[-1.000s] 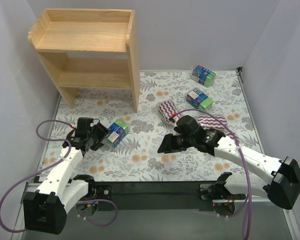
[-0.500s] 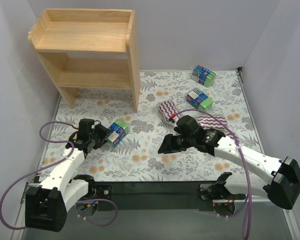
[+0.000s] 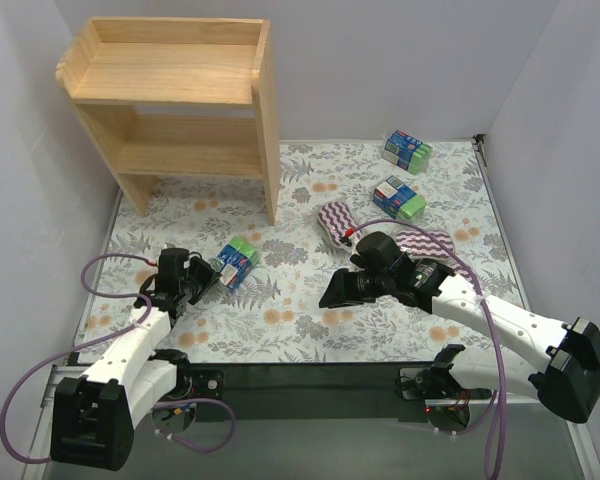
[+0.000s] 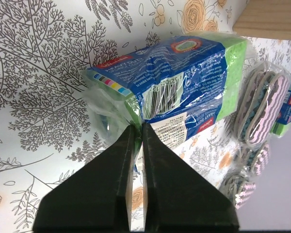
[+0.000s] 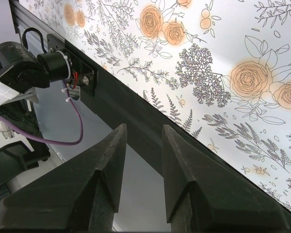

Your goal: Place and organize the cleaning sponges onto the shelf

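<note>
The left gripper [image 4: 136, 127] has its jaws drawn almost together, only a thin slit between them, and the tips sit right against the near end of a blue-and-green pack [image 4: 184, 73] lying flat on the floral mat [image 3: 280, 320]. Whether a fold of its clear wrap is caught in that slit I cannot tell; the block itself lies beyond the tips, not between them. The pack is in front of the shelf [image 3: 265, 110], off its right leg. The right gripper [image 5: 144, 128] hangs over the mat's near edge with its jaws apart and nothing in them. Behind it lie three purple zigzag pads [image 3: 335, 220] [image 3: 425, 241], and farther back two more packs [image 3: 398, 197] [image 3: 407, 149]
</note>
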Available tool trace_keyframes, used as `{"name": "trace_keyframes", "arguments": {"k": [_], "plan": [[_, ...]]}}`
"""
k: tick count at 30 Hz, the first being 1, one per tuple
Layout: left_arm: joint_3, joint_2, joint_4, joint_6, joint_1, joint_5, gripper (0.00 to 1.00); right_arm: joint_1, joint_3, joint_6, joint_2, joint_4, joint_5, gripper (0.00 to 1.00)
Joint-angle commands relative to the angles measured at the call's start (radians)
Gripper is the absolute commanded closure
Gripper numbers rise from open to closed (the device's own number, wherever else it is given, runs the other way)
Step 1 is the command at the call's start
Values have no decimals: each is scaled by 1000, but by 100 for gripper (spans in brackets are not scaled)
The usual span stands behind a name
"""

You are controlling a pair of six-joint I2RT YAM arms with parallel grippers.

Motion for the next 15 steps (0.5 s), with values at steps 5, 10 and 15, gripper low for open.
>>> {"name": "trace_keyframes", "arguments": {"k": [5,10,15], "plan": [[-26,-69,-84,5,5,10,100,-4,-1,-16,-19,12,-18,76],[98,-181,-254,-29,5,14,100,-7,-1,-8,-37,11,-12,78],[342,-246,-420,-72,5,-36,100,-11,-1,-1,-48,10,-8,80]]}}
